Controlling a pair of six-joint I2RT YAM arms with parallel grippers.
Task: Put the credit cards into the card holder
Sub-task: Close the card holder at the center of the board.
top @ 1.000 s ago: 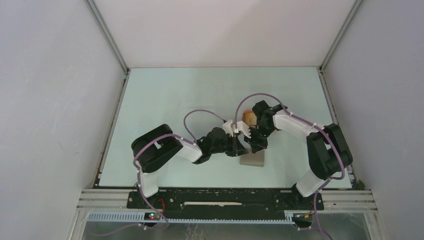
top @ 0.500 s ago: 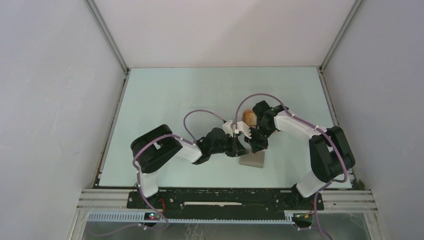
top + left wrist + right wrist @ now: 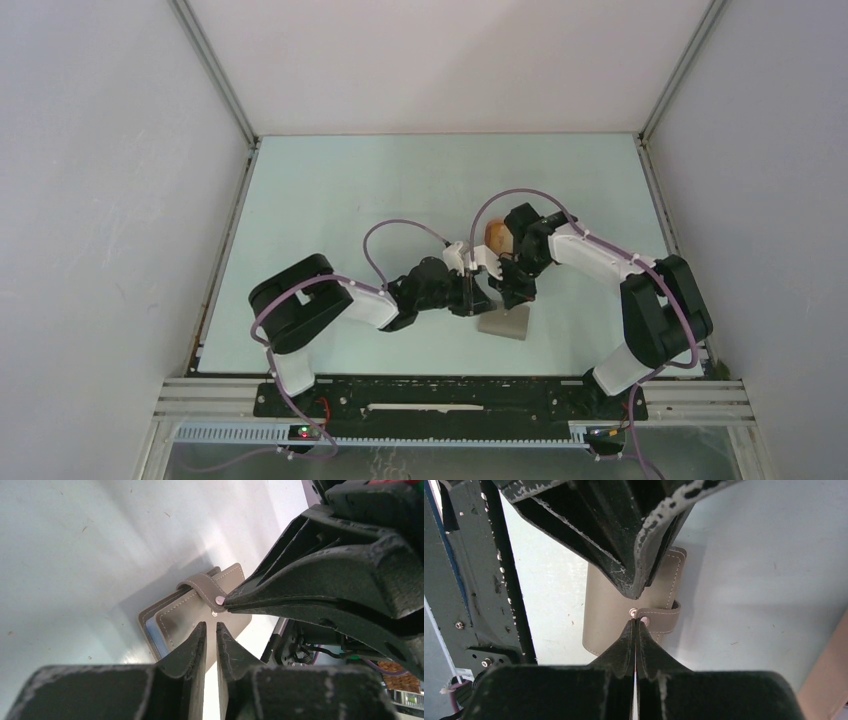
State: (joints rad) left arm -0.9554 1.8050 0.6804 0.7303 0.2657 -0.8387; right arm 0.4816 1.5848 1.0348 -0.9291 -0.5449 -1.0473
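Only the left wrist view shows us a light blue card (image 3: pixel 151 631) edge inside the card holder (image 3: pixel 192 620). The 2 claws, left gripper (image 3: pixel 210 628) and right gripper (image 3: pixel 635 624), sit closed and empty by its snap (image 3: pixel 219 599).

Left arm (image 3: pixel 300 305): shifted leftward.
Swung elbow outward; drew left gripper (image 3: pixel 210 626) slightly back from card holder (image 3: pixel 505 325), baring more of its cover.

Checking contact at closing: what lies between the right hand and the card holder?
Nothing: in the right wrist view the right hand, tips shut, meets the holder's snap strap, no gap showing.
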